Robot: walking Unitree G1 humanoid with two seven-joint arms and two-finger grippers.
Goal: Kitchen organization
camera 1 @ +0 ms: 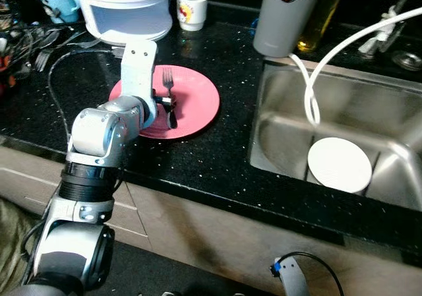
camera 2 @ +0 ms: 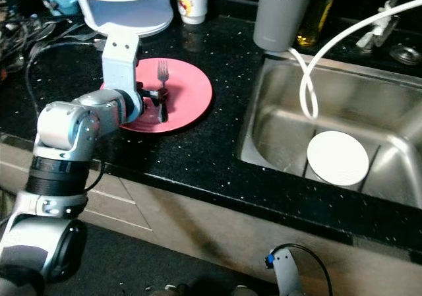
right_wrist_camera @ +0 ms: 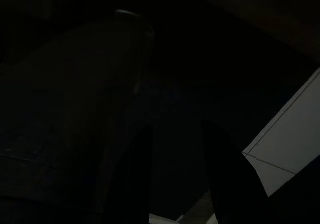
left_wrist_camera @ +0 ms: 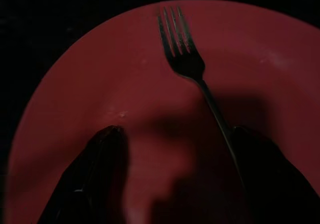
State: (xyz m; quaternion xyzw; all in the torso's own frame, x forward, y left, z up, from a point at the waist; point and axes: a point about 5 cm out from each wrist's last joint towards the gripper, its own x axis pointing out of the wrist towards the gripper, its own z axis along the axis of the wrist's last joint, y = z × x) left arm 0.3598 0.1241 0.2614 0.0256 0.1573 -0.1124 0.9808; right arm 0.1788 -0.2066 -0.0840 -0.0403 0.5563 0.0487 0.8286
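Left gripper [left_wrist_camera: 175, 144], fingers spread and empty, straddles the silver metal fork [left_wrist_camera: 192, 72] handle on the round pink plate [camera 1: 198, 105], tines pointing away; right arm idle.

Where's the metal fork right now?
The silver metal fork lies on the round pink plate on the black speckled countertop, left of the steel sink; the left end effector is open over its handle.

Fork [left_wrist_camera: 187, 64] handle end hidden behind left hand [left_wrist_camera: 175, 149] finger; right wrist view too dark — surroundings unreadable.
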